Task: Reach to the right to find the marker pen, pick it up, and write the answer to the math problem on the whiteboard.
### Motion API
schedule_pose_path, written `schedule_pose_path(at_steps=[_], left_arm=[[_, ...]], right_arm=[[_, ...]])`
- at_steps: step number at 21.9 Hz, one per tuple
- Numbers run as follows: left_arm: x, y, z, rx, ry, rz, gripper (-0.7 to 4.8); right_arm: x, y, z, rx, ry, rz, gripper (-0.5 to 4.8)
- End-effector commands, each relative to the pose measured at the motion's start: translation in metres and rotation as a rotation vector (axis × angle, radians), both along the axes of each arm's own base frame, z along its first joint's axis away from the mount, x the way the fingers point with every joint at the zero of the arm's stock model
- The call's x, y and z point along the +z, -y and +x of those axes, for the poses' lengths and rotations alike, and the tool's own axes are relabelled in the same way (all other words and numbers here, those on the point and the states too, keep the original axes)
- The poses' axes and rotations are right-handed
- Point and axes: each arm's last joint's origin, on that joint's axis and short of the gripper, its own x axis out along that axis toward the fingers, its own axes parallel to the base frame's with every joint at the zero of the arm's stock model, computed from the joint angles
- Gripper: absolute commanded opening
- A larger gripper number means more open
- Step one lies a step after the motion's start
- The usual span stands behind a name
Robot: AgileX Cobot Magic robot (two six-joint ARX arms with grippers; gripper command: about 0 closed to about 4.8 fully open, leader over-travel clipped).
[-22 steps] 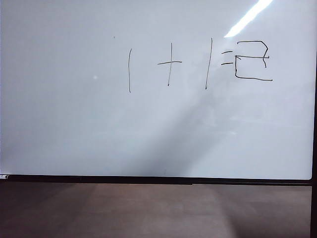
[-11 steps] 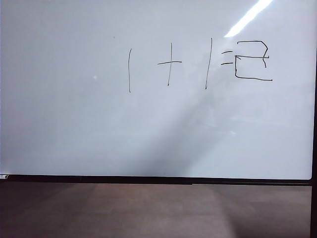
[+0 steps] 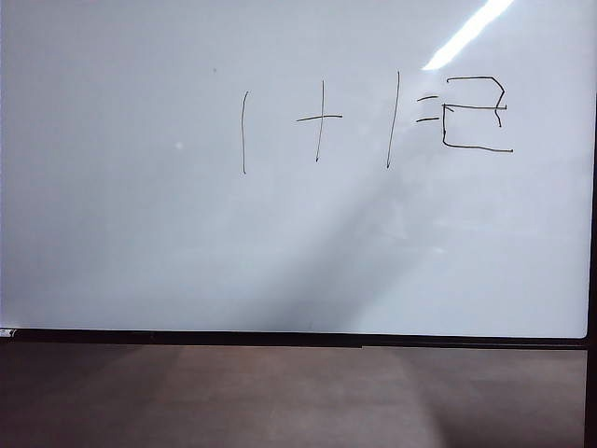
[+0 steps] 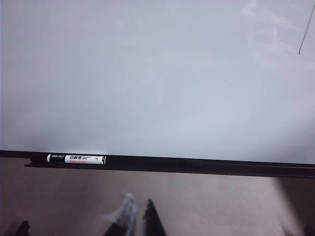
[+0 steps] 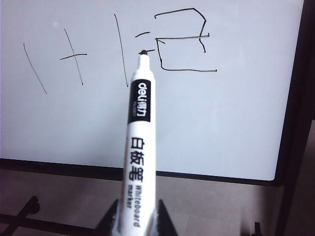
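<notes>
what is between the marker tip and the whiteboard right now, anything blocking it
Nothing visible. The right gripper holds the marker pen, its tip aimed at the whiteboard near the answer; the written equation shows beyond it. The left gripper is off the board, its fingers nearly together.

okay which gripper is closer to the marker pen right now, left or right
Right. The right gripper is shut on the marker pen, tip aimed at the whiteboard. The left gripper hangs below the board's lower frame, holding nothing, no pen near its fingertips.
</notes>
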Motion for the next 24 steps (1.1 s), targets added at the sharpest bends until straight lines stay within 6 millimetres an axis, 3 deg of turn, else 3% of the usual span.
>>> schedule_pose_path(at_steps=[1,11,16,24], left_arm=[[0.001,0.0,0.0,-0.003,0.013,0.001,0.27],[0.001,0.0,0.0,-0.004,0.013,0.001,0.27],[0.001,0.0,0.0,-0.003,0.013,0.001,0.27],[0.001,0.0,0.0,-0.003,0.012,0.001,0.27]], right_arm=[[0.003,-0.001,0.0,0.015,0.018,-0.005,-0.06],[0.0,-0.002,-0.001,0.027,0.012,-0.057,-0.05],[-0.019,0.001,0.004,-0.05,-0.061,-0.098,-0.06],[-0.062,0.005,-0.001,-0.208,0.002,-0.119,-0.06]])
